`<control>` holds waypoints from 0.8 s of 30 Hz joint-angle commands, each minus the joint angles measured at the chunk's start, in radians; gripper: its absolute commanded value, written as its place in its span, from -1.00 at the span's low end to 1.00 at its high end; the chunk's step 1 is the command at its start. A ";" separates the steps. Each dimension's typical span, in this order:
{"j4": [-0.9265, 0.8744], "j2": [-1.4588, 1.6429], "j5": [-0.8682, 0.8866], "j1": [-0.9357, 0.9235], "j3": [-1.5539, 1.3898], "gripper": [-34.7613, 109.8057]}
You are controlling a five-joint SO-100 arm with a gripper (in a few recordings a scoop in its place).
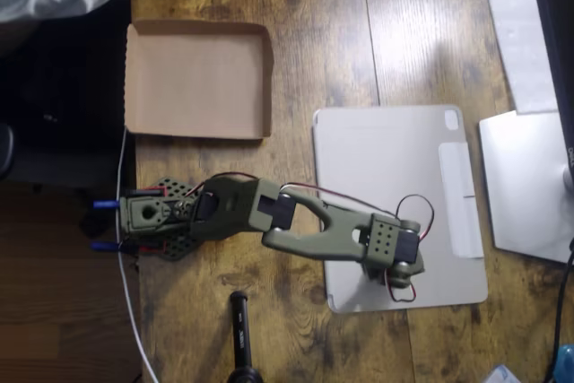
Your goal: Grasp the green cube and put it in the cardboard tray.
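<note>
1. In the overhead view the gripper (401,277) hangs over the lower part of the grey tablet cover (395,168), near that cover's bottom edge. The wrist block hides the fingers from above; they are part open, but I cannot tell whether they are pinching anything.
2. The olive-green arm (269,217) reaches from its base (148,217), which stands off the cover's left side, across the cover's lower left corner to the wrist.
3. I cannot make out the green cube anywhere; if it lies on the cover, it is probably under the wrist, but that is only a guess.
4. The cardboard tray (134,78) lies well apart from the cover, up and to its left, above the arm's base in the view. It looks empty, so the placing is judged not yet done.
5. Handling, as a judgement: a small plain cube should be light and stiff, with flat matte faces that give the fingers fair friction. Taking it across two opposite faces, fingers square to them and low on the body, should keep it from twisting out.
6. The tray's rims are low, so a modest lift should carry the cube over them.
</note>
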State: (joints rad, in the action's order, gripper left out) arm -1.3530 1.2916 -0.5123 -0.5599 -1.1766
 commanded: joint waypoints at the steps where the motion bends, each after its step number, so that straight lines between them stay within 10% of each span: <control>1: 0.011 0.038 -0.017 0.000 -0.048 -0.26; 24: -0.025 0.147 0.031 0.069 -0.183 -0.52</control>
State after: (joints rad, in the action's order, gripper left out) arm -1.2855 1.3760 -0.4970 -0.5185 -1.3361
